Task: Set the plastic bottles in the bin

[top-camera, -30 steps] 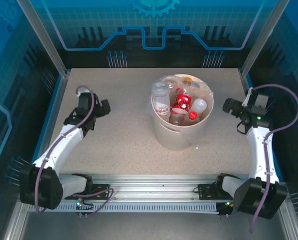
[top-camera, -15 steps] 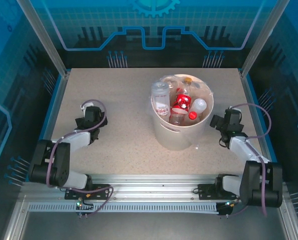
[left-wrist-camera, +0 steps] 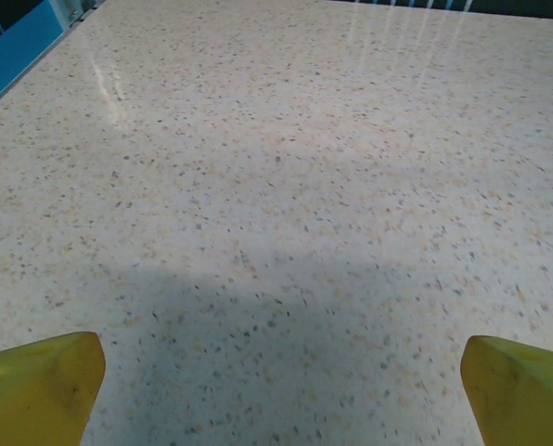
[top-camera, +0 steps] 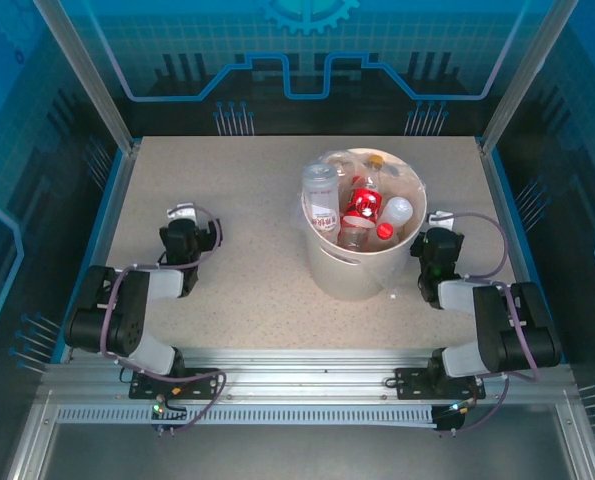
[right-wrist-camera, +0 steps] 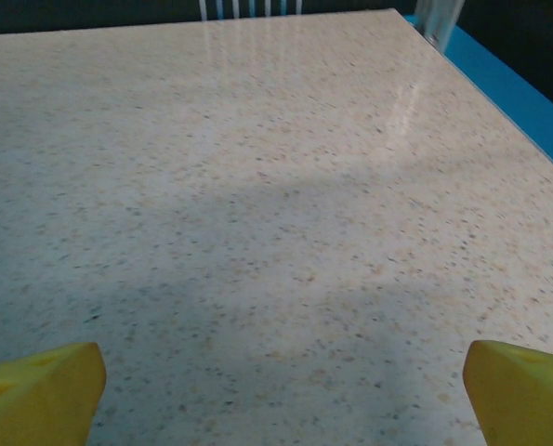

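The bin [top-camera: 355, 277], a round cream bucket, stands on the table right of the middle. Inside it lie several plastic bottles [top-camera: 360, 204]: a red-labelled one with an orange-yellow cap, a clear one with a red cap and clear ones with pale caps. My left gripper [top-camera: 188, 226] sits low over the table well left of the bin, with its arm folded back. In the left wrist view the left gripper [left-wrist-camera: 281, 390] is open, its yellow fingertips [left-wrist-camera: 39, 386] far apart over bare table. My right gripper [top-camera: 437, 236] rests just right of the bin. The right wrist view shows the right gripper [right-wrist-camera: 283, 390] open, nothing between its fingertips [right-wrist-camera: 518, 386].
The speckled table [top-camera: 247, 190] is bounded by blue side rails [top-camera: 105, 215] and an aluminium frame. A small white speck [top-camera: 394, 293] lies by the bin's near right foot.
Both arms have folded back toward their bases and dropped low. The right gripper has come in close beside the bin; the left has drawn back slightly. The bin and bottles have not moved.
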